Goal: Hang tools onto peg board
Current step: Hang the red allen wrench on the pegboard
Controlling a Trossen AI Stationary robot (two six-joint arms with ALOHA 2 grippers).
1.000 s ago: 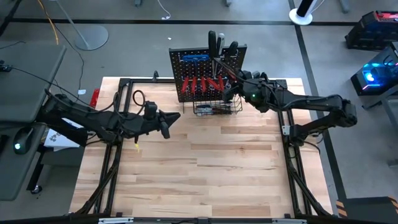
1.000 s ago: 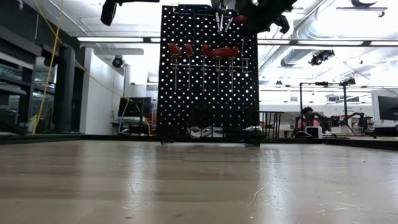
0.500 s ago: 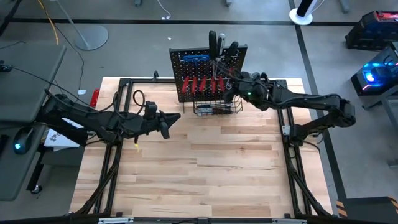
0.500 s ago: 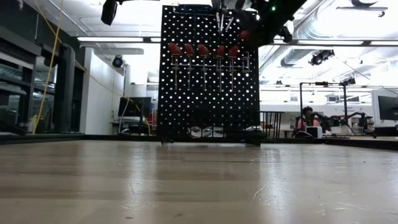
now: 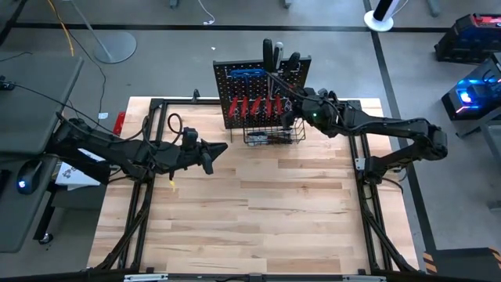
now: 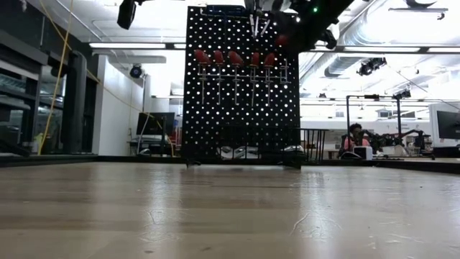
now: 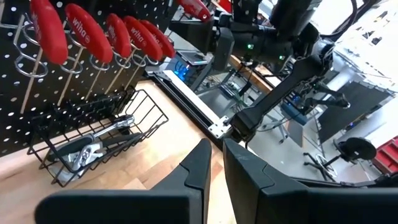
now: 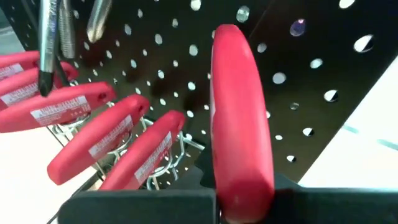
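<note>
The right gripper sits at the right edge of the peg board, just above the middle of the high view, and it is clenched around a red-handled tool. In the right wrist view that handle stands up between the gripper's dark fingers, directly in front of the perforated panel. Left of it in the same view, several more red-handled tools hang tilted in metal loop hooks, and two silver shafts hang down at the upper left of the frame.

In the low view the peg board stands upright at centre, with a row of red handles across its upper part and the right arm's dark bulk coming in at its upper right corner.

The left gripper hovers over the wooden table, left of centre in the high view and well apart from the board, its fingers nearly closed on nothing. The left wrist view shows a narrow gap between its fingertips. Beyond them, at the left of that frame, a black wire basket on the board holds a silver wrench, below a row of hanging red handles
</note>
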